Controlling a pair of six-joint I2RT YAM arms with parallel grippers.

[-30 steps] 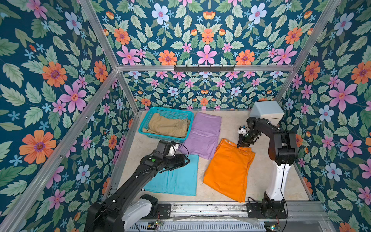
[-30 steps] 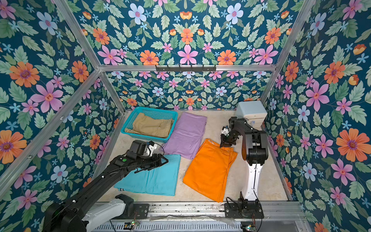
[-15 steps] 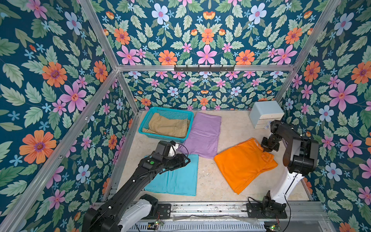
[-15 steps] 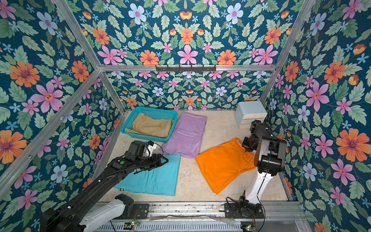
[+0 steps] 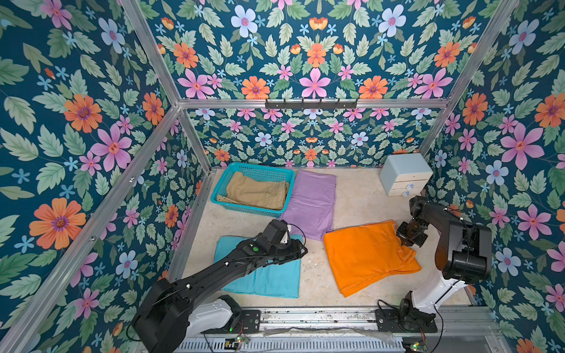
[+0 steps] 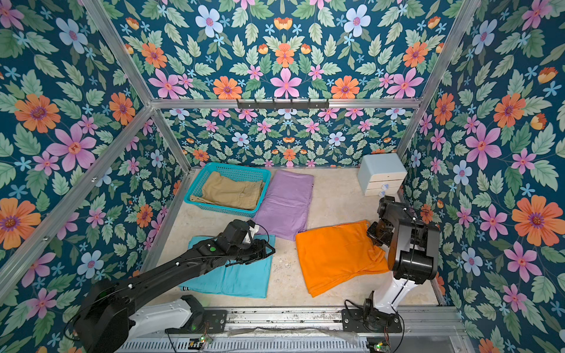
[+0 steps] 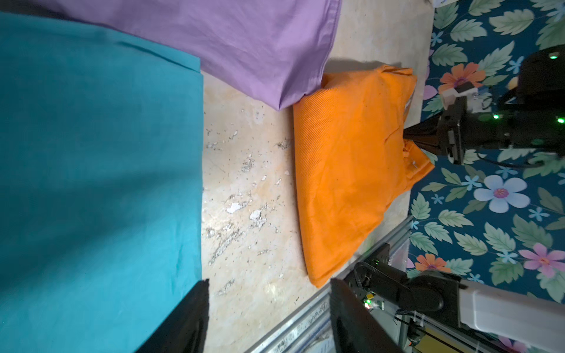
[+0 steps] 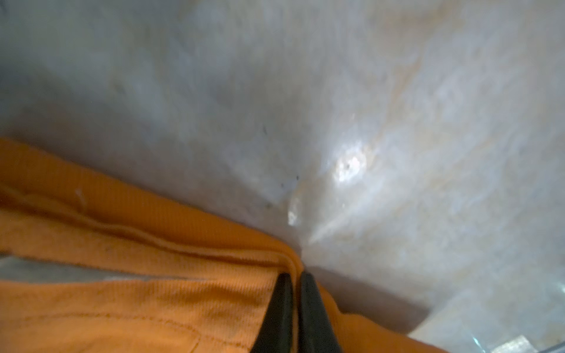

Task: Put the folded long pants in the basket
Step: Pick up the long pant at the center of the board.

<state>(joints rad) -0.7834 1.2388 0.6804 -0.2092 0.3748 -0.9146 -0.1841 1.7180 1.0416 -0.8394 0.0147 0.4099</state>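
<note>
**Orange pants pinched at one edge, basket run not yet made**

You are on the orange pair. Your right pincer (image 8: 295,276) is clamped tight on a hem edge of the orange pants (image 5: 363,256), on the side nearest the right arm. The cloth is bunched there. The rest lies flat on the tabletop (image 5: 351,198), one corner just beside the lilac pants (image 5: 310,203), perhaps touching them.

Your left pincer (image 7: 269,279) hangs low at the edge of the turquoise pants (image 5: 266,275). Its jaws are well apart with nothing between them, one finger over the cloth and one over bare tabletop.

The khaki pants (image 5: 255,194) already lie in the basket (image 5: 263,167), which sits in the far left corner. The lilac pair lies right against the basket's side. The drawer box (image 5: 405,174) stands apart in the far right corner.

So one pair of four looks done. The basket is well away from your right arm, with the lilac pair in between. Lifting by this single edge will probably let the fold drop open. You would do better to bring the left pincer to the opposite edge of the orange pair, close it there, and carry the pair level with both arms, clearing the lilac cloth and the basket rim before lowering it onto the khaki
</note>
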